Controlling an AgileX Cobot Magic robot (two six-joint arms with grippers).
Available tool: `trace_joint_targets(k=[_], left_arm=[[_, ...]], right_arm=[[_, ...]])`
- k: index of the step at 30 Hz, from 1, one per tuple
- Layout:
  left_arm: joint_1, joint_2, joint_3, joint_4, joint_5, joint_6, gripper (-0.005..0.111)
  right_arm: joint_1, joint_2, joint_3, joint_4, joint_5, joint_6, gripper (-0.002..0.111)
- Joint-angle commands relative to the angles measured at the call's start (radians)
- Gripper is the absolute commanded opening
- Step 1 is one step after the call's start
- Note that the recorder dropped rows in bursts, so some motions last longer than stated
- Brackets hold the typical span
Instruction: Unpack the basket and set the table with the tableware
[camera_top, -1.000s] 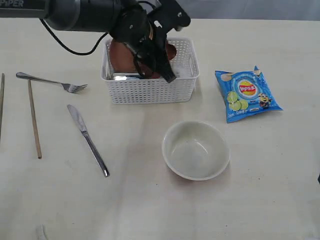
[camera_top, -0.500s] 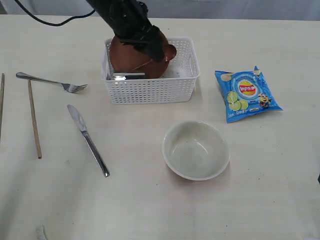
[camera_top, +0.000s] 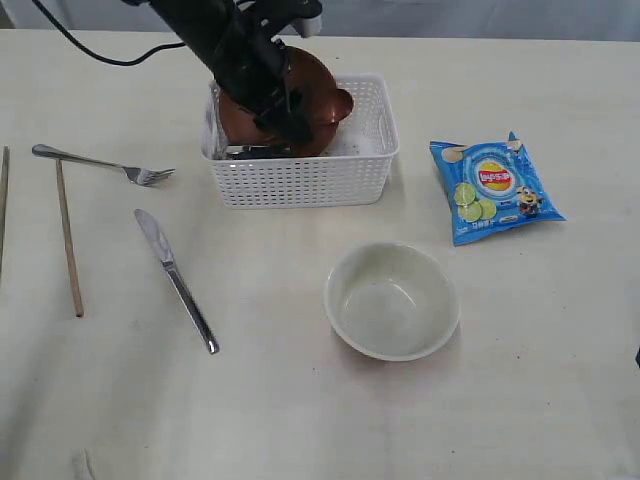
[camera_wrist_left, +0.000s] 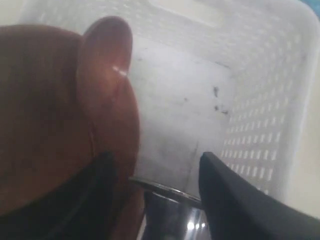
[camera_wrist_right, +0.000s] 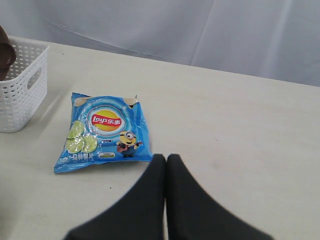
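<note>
- The left gripper (camera_wrist_left: 156, 167) reaches down into the white basket (camera_top: 300, 185) at the far side of the tabletop (camera_top: 300, 420). Its jaws are spread apart and clamp nothing.
- A brown plate (camera_top: 318, 80) leans tilted inside the basket. One dark finger (camera_wrist_left: 75, 200) lies just in front of its face.
- The head of a dark wooden spoon (camera_top: 341, 104) shows against the plate's edge, above the basket's rim.
- The rim of a steel cup (camera_wrist_left: 172, 207) lies on the basket floor in the gap between the spread jaws. Whether either finger touches it cannot be told.
- The pale bowl (camera_top: 392, 300) stands upright on the tabletop in front of the basket, well apart from it.
- To the left of the basket lie the fork (camera_top: 100, 162) and the knife (camera_top: 178, 283). Two chopsticks (camera_top: 68, 240) lie farther left, one of them at the very edge of the exterior view.
- A blue chip bag (camera_top: 495, 190) lies flat to the right of the basket.
- The right gripper (camera_wrist_right: 166, 160) hangs near the chip bag, over bare tabletop. Its jaws are pressed together and it carries nothing.
</note>
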Motion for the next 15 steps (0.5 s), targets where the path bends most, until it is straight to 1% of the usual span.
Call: trace_joint_targets(k=[1,5,15], left_arm=[[-0.003,0.021,-0.005,-0.014,-0.021,0.076,0.049],[-0.003,0.025,-0.005,-0.019,-0.050,0.094,0.049],[-0.003,0.043,-0.005,-0.111,-0.040,0.220,0.049]], right_arm=[[0.000,-0.004,0.004,-0.006,-0.003,0.001,0.000],[0.000,-0.004,0.004,-0.006,-0.003,0.001,0.000],[0.000,-0.004,0.004,-0.006,-0.003,0.001,0.000]])
